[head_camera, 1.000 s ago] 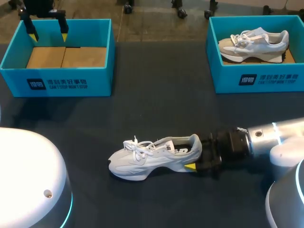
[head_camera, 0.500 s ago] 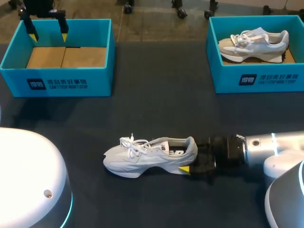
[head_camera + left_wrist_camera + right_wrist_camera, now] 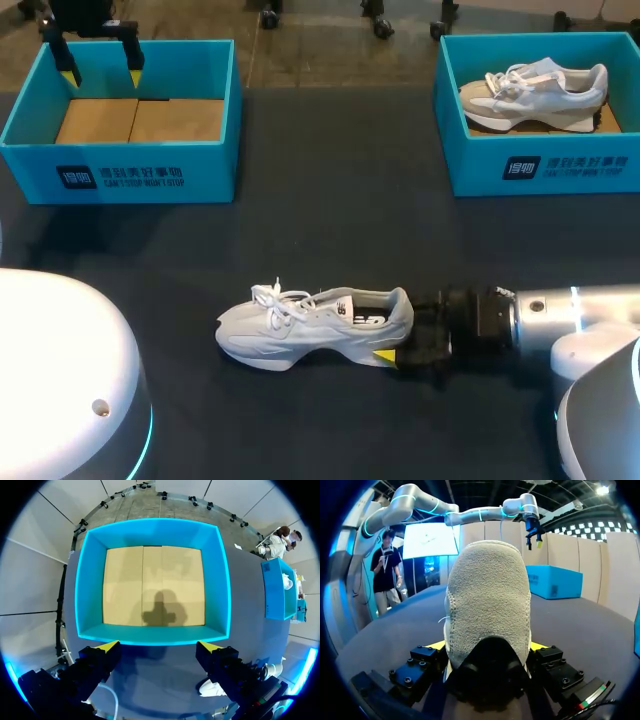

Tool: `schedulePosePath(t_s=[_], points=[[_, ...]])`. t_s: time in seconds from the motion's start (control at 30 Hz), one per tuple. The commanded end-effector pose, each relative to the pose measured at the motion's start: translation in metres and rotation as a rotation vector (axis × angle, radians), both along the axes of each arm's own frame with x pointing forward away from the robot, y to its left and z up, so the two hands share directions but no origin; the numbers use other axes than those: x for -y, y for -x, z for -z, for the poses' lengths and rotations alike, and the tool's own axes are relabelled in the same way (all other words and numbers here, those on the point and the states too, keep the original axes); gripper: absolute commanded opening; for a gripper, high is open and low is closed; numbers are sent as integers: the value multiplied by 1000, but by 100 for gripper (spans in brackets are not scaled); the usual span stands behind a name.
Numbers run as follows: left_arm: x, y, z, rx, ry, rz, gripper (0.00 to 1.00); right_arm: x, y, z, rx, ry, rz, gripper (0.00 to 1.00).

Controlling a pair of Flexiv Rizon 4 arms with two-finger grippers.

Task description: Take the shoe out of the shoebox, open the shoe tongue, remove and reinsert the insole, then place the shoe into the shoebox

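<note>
Right arm (image 3: 560, 315) is lying low and level from the right, right tool (image 3: 407, 340) clamping the heel of the shoe (image 3: 310, 328) | shoe is sitting upright on the surface (image 3: 330, 230), toe pointing left | left tool (image 3: 157, 647) is hovering above the left box (image 3: 152, 635), fingers spread.

Black print (image 3: 120, 179) on both shoeboxes (image 3: 600, 176)

The dark worktop (image 3: 330, 200) carries a left shoebox (image 3: 120, 175), a right shoebox (image 3: 480, 160) and, between them nearer the front, a white shoe (image 3: 300, 335)
</note>
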State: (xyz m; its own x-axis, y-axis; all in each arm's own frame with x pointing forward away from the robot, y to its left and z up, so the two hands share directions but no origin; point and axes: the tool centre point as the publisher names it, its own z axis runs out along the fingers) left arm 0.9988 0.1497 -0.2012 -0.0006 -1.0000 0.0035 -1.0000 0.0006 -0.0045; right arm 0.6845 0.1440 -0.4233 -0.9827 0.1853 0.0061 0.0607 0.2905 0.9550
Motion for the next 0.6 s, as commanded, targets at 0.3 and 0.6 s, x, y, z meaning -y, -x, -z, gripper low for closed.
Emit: schedulePosePath(t_s=[0.3, 0.6], points=[[0, 0, 0, -1, -1, 0, 100, -5, -2, 3, 2, 2, 3, 0], [6, 21, -12, 4, 17, -16, 100, -5, -2, 3, 2, 2, 3, 0]])
